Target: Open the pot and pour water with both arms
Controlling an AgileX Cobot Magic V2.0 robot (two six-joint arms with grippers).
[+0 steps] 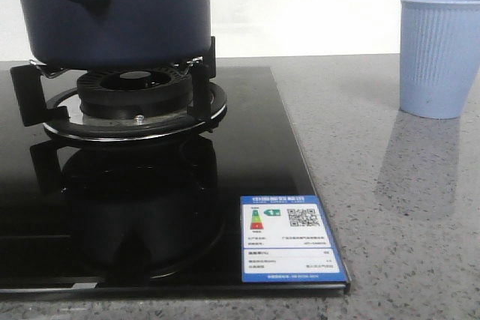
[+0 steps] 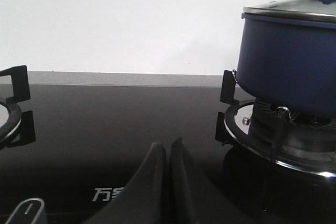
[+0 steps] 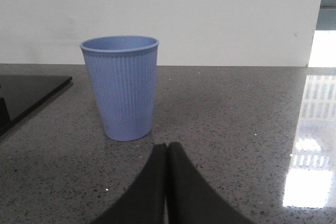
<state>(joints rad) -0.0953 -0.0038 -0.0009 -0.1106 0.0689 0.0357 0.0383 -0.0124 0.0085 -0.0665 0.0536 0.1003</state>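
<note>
The dark navy-blue pot sits on the gas burner's black supports at the upper left of the front view, its handle stub with a hole facing the camera. In the left wrist view the pot carries a metal-rimmed lid. My left gripper is shut and empty, low over the black glass hob, apart from the pot. My right gripper is shut and empty over the stone counter, a little short of the light blue ribbed cup. Neither arm shows in the front view.
The black glass hob carries an energy label at its near right corner. The cup stands on the grey speckled counter right of the hob. A second burner's support lies on the side opposite the pot. A white wall is behind.
</note>
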